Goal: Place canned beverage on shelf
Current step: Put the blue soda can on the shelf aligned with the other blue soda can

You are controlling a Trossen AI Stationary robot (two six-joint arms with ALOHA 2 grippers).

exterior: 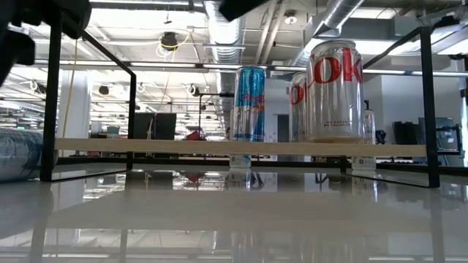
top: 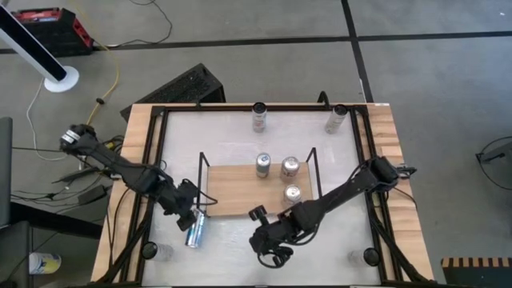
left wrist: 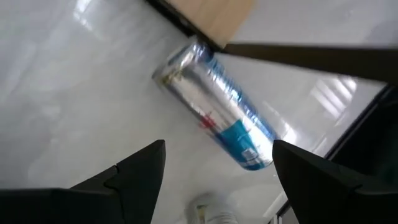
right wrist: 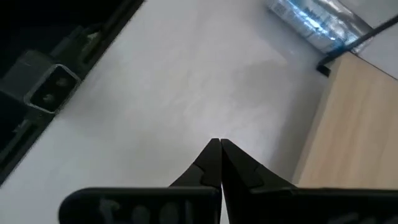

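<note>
A slim silver-and-blue beverage can lies on its side on the white desk, just off the near-left corner of the low shelf with a light wooden board and thin black wire ends. Three upright cans stand on that board: a slim blue-and-silver can and two silver cans with red lettering.

The left gripper hovers over the lying can with its fingers spread wide and empty; the can lies ahead of them, apart.

The right gripper waits near the desk's front edge, fingers pressed together, empty.
</note>
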